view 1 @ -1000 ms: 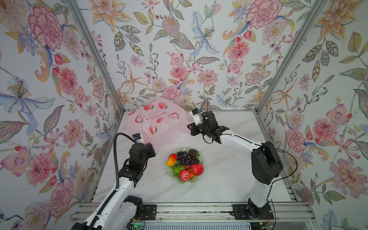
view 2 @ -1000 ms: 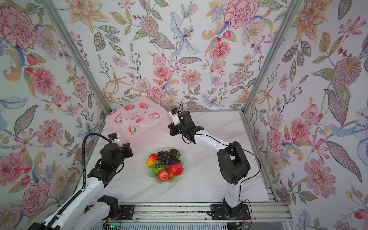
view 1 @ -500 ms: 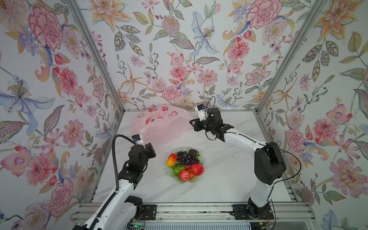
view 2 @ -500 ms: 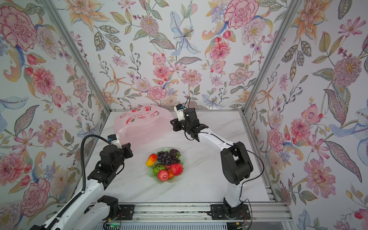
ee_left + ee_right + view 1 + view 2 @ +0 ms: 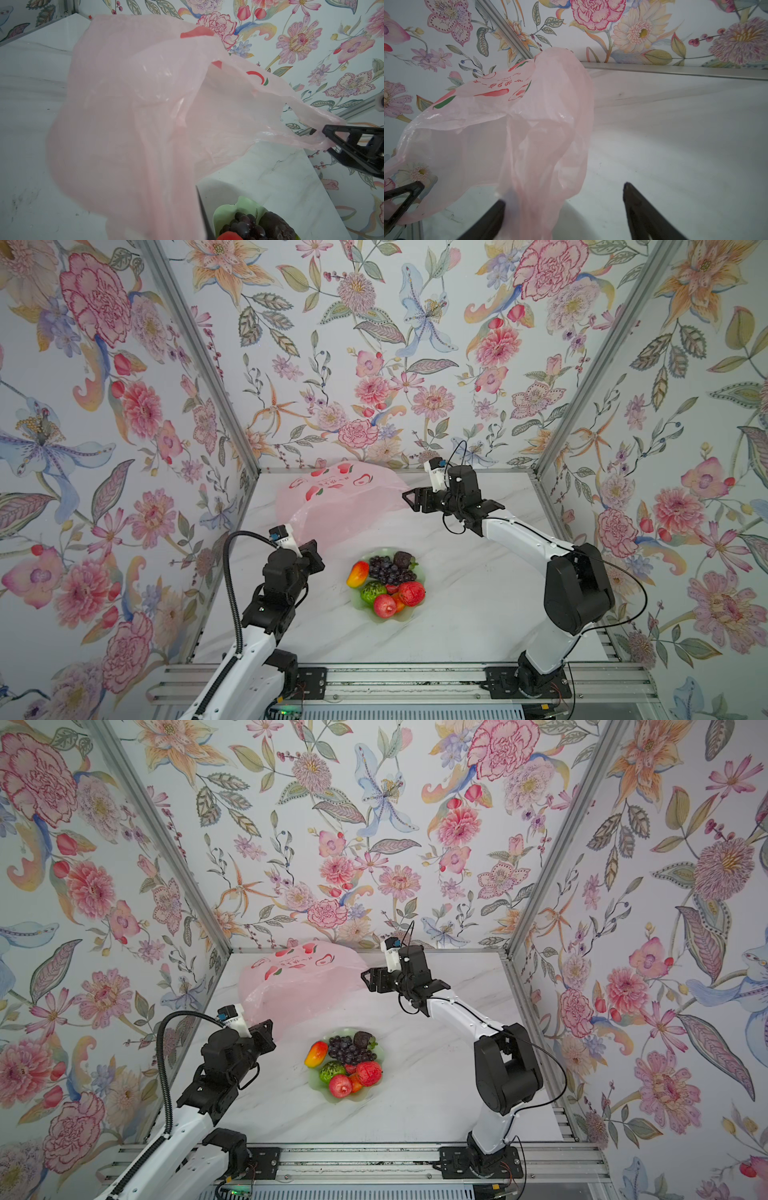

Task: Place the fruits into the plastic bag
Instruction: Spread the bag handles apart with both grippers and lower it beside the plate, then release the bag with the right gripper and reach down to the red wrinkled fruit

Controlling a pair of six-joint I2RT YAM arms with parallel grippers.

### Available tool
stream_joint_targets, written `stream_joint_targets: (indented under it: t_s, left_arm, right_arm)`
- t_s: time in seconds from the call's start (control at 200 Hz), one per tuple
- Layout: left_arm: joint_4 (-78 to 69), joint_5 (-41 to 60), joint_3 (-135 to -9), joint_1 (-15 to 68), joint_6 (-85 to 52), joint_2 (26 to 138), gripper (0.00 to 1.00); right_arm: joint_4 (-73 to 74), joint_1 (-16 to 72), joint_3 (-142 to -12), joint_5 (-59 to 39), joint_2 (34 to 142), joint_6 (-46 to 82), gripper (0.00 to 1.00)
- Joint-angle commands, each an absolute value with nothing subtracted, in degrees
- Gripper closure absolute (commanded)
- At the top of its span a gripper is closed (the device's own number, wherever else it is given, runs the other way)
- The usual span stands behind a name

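The pale pink plastic bag [image 5: 332,506] [image 5: 291,986] billows above the back left of the table. My left gripper [image 5: 313,556] [image 5: 266,1033] is shut on its near edge; in the left wrist view the bag [image 5: 135,104] hides the jaws except for one dark finger [image 5: 202,214]. My right gripper [image 5: 411,499] [image 5: 564,194] is open at the bag's right end, and a fold of the bag [image 5: 519,124] hangs against one finger. The fruits [image 5: 386,580] [image 5: 349,1060] lie piled on a plate: a mango [image 5: 358,574], grapes [image 5: 388,568], a green fruit [image 5: 372,592] and a red apple [image 5: 384,605].
The pale green scalloped plate [image 5: 357,605] [image 5: 228,209] stands mid-table, just in front of the bag. Floral walls close the table on three sides, and a metal rail [image 5: 395,676] runs along the front. Bare marble table [image 5: 478,614] lies right of the plate.
My right gripper has opened and moved up and to the right. The bag has opened out further into a billowed shape. My left gripper has stayed shut.
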State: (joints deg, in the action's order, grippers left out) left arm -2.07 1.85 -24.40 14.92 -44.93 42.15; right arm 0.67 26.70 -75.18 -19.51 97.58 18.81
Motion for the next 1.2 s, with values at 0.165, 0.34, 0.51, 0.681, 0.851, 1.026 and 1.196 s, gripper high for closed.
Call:
stream_joint_targets:
  t_s: [0.165, 0.34, 0.51, 0.681, 0.851, 1.026, 1.196]
  left_arm:
    - [1.86, 0.07, -26.91, 22.55, -44.65, 43.67, 1.0]
    - [3.56, -2.17, -27.98, 25.23, -43.9, 44.55, 1.0]
    - [4.43, -2.47, -27.91, 25.99, -43.16, 44.38, 1.0]
    - [4.57, -1.82, -28.13, 26.79, -42.64, 44.53, 1.0]
    - [3.81, -0.14, -27.86, 28.16, -43.05, 45.0, 1.0]
    - [3.95, -0.88, -27.8, 29.78, -42.81, 45.26, 1.0]
    - [3.41, -0.68, -27.63, 29.97, -43.07, 45.44, 1.0]
  right_arm:
    - [-8.88, 23.82, -68.67, -19.02, 81.89, 19.9, 0.17]
    - [-21.5, 24.7, -67.6, -20.95, 74.52, 16.17, 0.17]
    - [-33.46, 29.13, -66.5, -21.2, 69.0, 13.21, 0.16]
    - [-39.96, 39.76, -62.34, -14.11, 67.88, 13.69, 0.09]
    - [-42.05, 46.06, -59.55, -9.45, 71.69, 14.07, 0.0]
    - [-41.9, 49.07, -60.44, -7.12, 77.09, 13.87, 0.0]
    - [-39.78, 49.89, -60.92, -6.99, 81.08, 15.7, 0.02]
